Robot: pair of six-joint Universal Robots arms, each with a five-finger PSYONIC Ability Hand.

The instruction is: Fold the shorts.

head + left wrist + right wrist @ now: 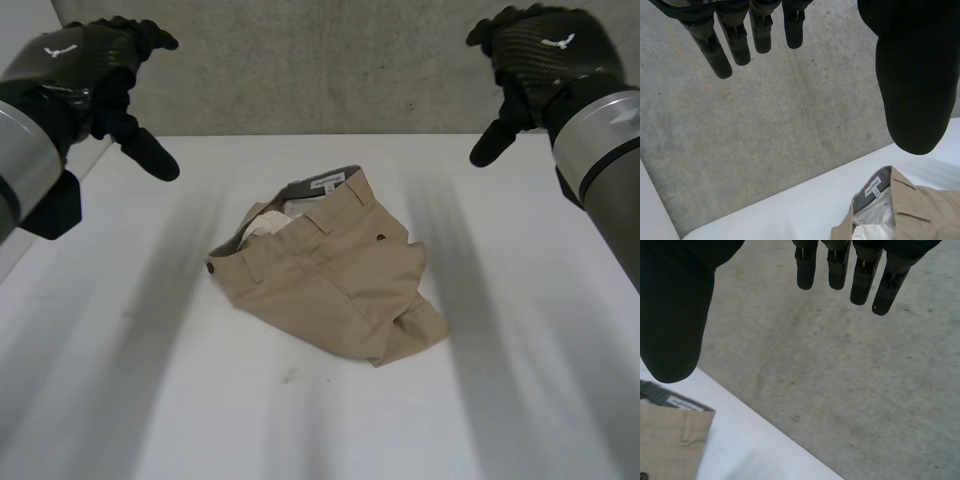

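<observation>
Tan shorts (335, 272) lie crumpled in the middle of the white table (150, 380), waistband toward the far edge, grey lining and a white label showing. My left hand (95, 70) hovers high above the table's far left, open, fingers (735, 35) straight, holding nothing. Open and empty too, my right hand (535, 55) hangs high at the far right with straight fingers (860, 275). The waistband (890, 200) shows below the left thumb, and a waistband corner (670, 430) sits below the right thumb. Neither hand touches the shorts.
A grey concrete wall (320, 70) rises behind the table's far edge. White table surface (520, 350) surrounds the shorts on all sides.
</observation>
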